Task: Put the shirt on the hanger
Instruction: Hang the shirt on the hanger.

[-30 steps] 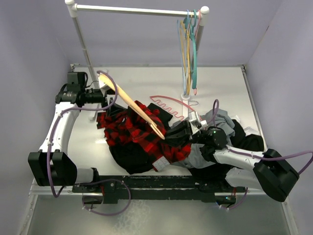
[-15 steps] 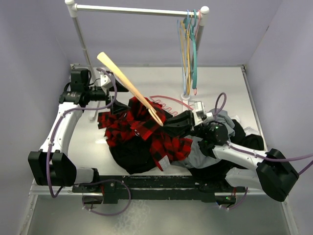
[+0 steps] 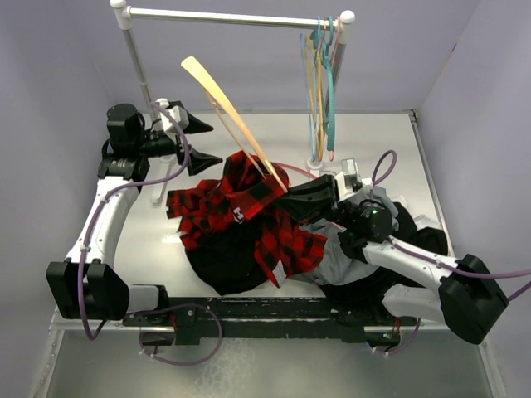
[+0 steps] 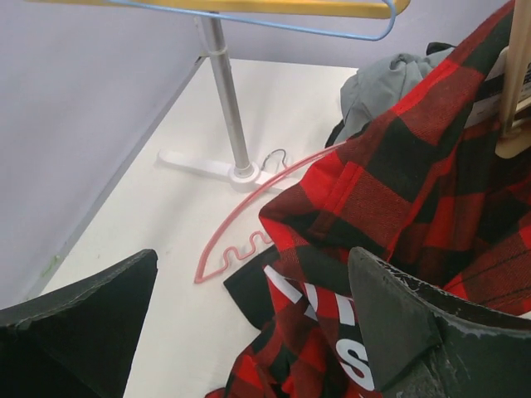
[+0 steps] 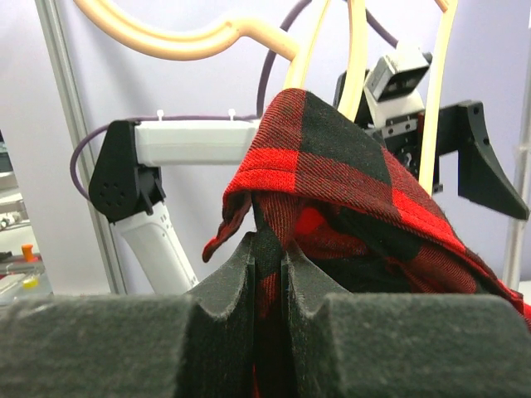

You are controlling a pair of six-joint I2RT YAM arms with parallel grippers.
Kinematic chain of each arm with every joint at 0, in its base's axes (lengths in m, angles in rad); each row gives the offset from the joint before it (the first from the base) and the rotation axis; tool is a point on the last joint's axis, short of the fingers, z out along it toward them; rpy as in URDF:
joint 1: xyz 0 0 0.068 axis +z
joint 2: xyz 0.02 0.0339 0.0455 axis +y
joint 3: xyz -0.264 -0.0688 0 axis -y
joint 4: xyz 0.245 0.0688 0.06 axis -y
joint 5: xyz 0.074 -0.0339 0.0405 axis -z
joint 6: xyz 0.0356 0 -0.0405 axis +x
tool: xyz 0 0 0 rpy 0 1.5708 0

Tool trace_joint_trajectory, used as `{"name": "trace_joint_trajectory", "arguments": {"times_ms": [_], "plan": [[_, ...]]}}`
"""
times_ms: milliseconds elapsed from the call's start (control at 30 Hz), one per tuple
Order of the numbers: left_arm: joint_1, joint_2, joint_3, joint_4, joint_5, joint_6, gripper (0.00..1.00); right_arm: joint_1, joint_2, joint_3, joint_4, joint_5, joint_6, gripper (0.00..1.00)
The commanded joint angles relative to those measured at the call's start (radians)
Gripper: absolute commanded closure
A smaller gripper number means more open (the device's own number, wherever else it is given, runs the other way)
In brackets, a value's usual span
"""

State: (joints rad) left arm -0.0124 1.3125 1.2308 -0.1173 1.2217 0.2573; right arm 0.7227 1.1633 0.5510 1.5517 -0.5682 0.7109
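The red-and-black plaid shirt [image 3: 228, 214] lies bunched mid-table, one fold lifted. My right gripper [image 3: 292, 196] is shut on that fold; in the right wrist view the plaid cloth [image 5: 348, 191] is pinched between the pads [image 5: 228, 278]. The tan hanger [image 3: 235, 116] rises steeply from the lifted fold towards the back left, its lower end inside the cloth. Its hook [image 5: 166, 37] and arms show above the shirt. My left gripper [image 3: 199, 143] hangs open left of the hanger, touching nothing. Its fingers [image 4: 398, 323] frame the shirt's white lettering [image 4: 353, 344].
A clothes rack [image 3: 236, 16] spans the back, with several hangers [image 3: 322, 75] at its right end. Its post [image 4: 228, 108] stands on the table. A pink wavy hanger [image 4: 249, 224] lies flat. A grey garment [image 3: 340, 261] and a black garment [image 3: 220, 269] lie near the front.
My right gripper has lifted the shirt fold and hanger; the hanger has swung from low and leftward to steep, its tip now high at the back. My left gripper drew back slightly, still open.
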Motion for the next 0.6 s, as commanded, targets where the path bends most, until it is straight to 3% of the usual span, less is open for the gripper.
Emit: {"name": "trace_joint_trajectory", "arguments": {"times_ms": [0,200,567], "plan": [[-0.044,-0.018,-0.023,0.142,-0.006,-0.080,0.02,-0.010,-0.014,0.092,0.335,0.019,0.029,1.00],[-0.114,-0.025,-0.034,0.074,-0.031,0.004,0.05,-0.014,0.011,0.136,0.337,0.045,0.067,1.00],[-0.208,-0.018,-0.045,0.081,-0.041,0.001,0.08,-0.014,0.065,0.167,0.338,0.053,0.100,1.00]]}}
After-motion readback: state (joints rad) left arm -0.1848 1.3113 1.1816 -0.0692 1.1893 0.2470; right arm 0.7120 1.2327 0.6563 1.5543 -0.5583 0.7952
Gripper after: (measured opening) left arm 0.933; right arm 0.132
